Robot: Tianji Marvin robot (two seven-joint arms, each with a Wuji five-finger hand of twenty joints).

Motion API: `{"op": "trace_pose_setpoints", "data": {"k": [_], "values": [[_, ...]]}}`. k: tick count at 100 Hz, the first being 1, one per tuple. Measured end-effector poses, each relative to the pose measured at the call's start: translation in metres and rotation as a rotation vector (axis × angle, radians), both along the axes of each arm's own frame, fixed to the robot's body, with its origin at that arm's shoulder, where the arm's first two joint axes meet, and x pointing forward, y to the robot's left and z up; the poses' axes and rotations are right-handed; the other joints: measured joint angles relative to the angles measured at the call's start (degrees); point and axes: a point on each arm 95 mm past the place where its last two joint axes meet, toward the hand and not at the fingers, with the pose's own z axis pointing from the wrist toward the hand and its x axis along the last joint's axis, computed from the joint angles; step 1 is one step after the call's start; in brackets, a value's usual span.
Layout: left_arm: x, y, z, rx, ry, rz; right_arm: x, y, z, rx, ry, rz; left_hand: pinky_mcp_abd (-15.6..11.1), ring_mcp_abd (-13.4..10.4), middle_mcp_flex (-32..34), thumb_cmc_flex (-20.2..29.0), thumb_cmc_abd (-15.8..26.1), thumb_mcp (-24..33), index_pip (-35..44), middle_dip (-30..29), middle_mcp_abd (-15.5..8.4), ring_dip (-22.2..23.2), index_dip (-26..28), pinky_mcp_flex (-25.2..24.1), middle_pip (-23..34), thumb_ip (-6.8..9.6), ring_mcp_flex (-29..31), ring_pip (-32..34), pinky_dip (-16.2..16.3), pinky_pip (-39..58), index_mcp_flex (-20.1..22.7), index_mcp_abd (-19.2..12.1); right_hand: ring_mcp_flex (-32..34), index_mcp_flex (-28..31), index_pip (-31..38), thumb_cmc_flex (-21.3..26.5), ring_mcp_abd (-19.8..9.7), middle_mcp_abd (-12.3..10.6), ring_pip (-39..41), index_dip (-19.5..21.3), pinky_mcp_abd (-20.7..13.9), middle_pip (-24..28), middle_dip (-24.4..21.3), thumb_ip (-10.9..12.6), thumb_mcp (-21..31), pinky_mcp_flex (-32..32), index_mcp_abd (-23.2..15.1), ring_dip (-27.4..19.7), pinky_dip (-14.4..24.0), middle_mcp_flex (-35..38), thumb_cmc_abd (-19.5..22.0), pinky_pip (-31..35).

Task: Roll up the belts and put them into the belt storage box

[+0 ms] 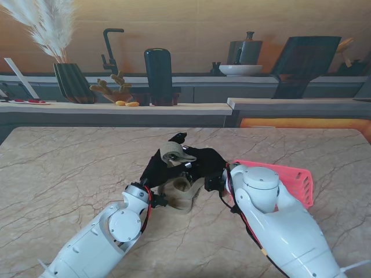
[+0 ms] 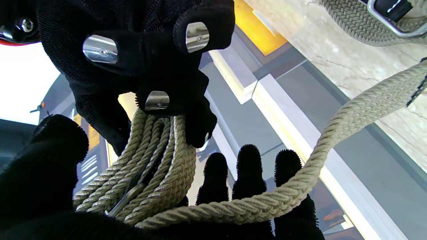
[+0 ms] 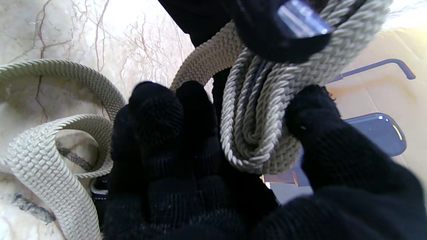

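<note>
A beige woven belt is partly wound into a coil point(image 1: 173, 152), held above the middle of the table between my two black-gloved hands. My left hand point(image 1: 156, 169) cradles the coil point(image 2: 156, 166) between thumb and palm, and the belt's tail point(image 2: 350, 116) runs across its fingers point(image 2: 250, 173). From the other side, my right hand point(image 1: 206, 165) pinches the coil point(image 3: 260, 126) between its fingers point(image 3: 160, 133) and thumb. The rest of the belt point(image 1: 184, 196) lies in loose loops point(image 3: 50, 160) on the table under the hands. The pink belt storage box point(image 1: 295, 179) sits on the right, half hidden by my right arm.
The marble table point(image 1: 69, 174) spreads to either side of the hands. A buckle end of belt point(image 2: 377, 16) rests on the table. Behind the far edge a counter carries a vase point(image 1: 72, 81), a dark jar point(image 1: 157, 75) and a bowl point(image 1: 240, 69).
</note>
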Motion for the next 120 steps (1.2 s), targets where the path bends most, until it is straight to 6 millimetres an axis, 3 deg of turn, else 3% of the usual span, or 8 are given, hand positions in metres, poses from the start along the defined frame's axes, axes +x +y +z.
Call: {"op": "trace_pose_setpoints", "data": {"k": [18, 33, 55, 73, 82, 93, 110, 120], "values": [[0.000, 0.002, -0.002, -0.004, 0.009, 0.007, 0.003, 0.006, -0.006, 0.005, 0.024, 0.022, -0.10, 0.00, -1.74, 1.54, 1.24, -0.43, -2.11, 0.00, -0.03, 0.00, 0.02, -0.02, 0.57, 0.00, -0.85, 0.21, -0.02, 0.45, -0.65, 0.00, 0.00, -0.14, 0.00, -0.85, -0.01, 0.00, 0.00, 0.00, 0.00, 0.01, 0.01, -0.05, 0.00, -0.09, -0.57, 0.00, 0.04, -0.02, 0.17, 0.00], [0.001, 0.004, -0.003, -0.012, 0.021, 0.022, 0.007, 0.011, -0.012, 0.002, 0.056, 0.042, -0.12, 0.00, -1.75, 20.11, 16.27, -18.87, 1.01, 0.00, -1.05, 0.02, 6.11, -0.08, 1.54, 1.14, -0.88, 1.28, -0.04, 2.60, -0.66, -1.43, -1.16, -0.74, -0.14, -1.97, -0.03, -0.08, 0.06, 0.00, 0.00, 0.61, 0.01, -0.12, 0.00, -0.72, -1.94, 0.00, 0.18, -0.65, 0.81, 0.00], [-0.004, 0.004, -0.002, -0.061, 0.052, 0.042, 0.008, 0.019, -0.014, 0.012, 0.086, 0.034, -0.24, -1.05, 4.66, 36.16, 18.47, -29.43, 23.17, 1.41, -4.72, 1.30, 10.66, 0.01, 5.20, 0.70, 0.47, 4.07, -0.02, 6.28, 4.71, -2.21, -1.64, -1.44, -0.91, -1.97, -0.05, -0.09, 0.06, -0.22, 0.00, 0.61, 0.01, -0.13, -0.02, -1.32, -1.96, 0.00, 0.56, -1.26, 1.40, 0.00], [-0.009, 0.002, 0.000, -0.123, 0.076, 0.053, 0.007, 0.020, -0.015, -0.078, 0.082, 0.045, -0.18, -1.32, 10.08, 40.71, 18.28, -30.42, 33.52, 2.11, -5.66, 1.32, 12.86, 0.61, 7.69, 0.58, 3.32, 5.47, 0.43, 7.79, 7.13, -2.21, -5.58, -2.15, -0.96, -2.67, 0.43, 0.78, -2.28, -3.47, 0.00, -1.03, -1.32, -0.13, -8.13, -3.53, -4.96, -1.32, 0.56, -4.88, 3.24, 0.00], [-0.013, 0.001, 0.002, -0.152, 0.090, 0.057, 0.007, 0.020, -0.012, -0.205, 0.015, 0.044, -0.13, -1.71, 10.13, 41.99, 18.26, -30.37, 35.24, 2.11, -5.66, 1.32, 12.93, 0.83, 7.69, 0.53, 3.92, 6.14, 0.50, 7.85, 7.90, -2.53, -7.78, -2.10, -3.74, -4.78, 0.66, 1.47, -3.82, -1.58, 0.00, -1.76, -2.16, -0.10, -8.63, -4.49, -6.69, -2.09, 0.56, -7.15, 3.33, 0.00], [-0.016, 0.000, 0.005, -0.167, 0.090, 0.056, 0.006, 0.018, -0.011, -0.339, -0.056, 0.045, -0.10, -1.83, 12.18, 42.58, 18.26, -30.29, 35.70, 2.14, -5.43, 1.32, 12.93, 1.22, 7.84, 0.47, 4.97, 6.16, 0.52, 8.47, 9.22, -3.00, -9.28, -2.10, -8.05, -4.72, 0.66, 1.87, -5.90, 1.52, 0.00, -2.93, -2.46, 1.02, -4.48, -5.25, -7.65, -2.87, 0.56, -9.31, 3.85, -0.19], [-0.016, -0.001, 0.013, -0.184, 0.072, 0.065, 0.005, 0.007, -0.011, -0.408, -0.088, 0.028, -0.09, -1.83, 14.04, 42.58, 18.25, -30.29, 35.70, 1.72, -4.08, 1.32, 12.85, 2.24, 7.63, 0.46, 7.06, 6.13, 0.52, 9.08, 9.80, -3.02, -9.92, -1.91, -11.31, -3.40, 0.73, 2.12, -6.34, 3.77, 0.05, -3.20, -2.96, 7.35, 2.81, -5.77, -7.65, -3.44, 0.56, -10.33, 3.73, -0.56], [-0.015, -0.001, 0.017, -0.186, 0.065, 0.073, 0.003, -0.005, -0.012, -0.470, -0.144, -0.003, 0.36, -1.22, 18.06, 42.56, 17.75, -30.36, 35.70, 2.55, -3.12, 1.87, 12.85, 3.94, 9.65, 0.46, 10.66, 8.90, 0.62, 10.64, 10.82, -3.03, -9.98, -1.90, -11.31, -3.34, 0.86, 2.29, -6.35, 4.43, 0.11, -3.64, -2.99, 7.36, 3.11, -5.81, -7.65, -3.44, 0.55, -10.35, 2.60, -0.58]]}}
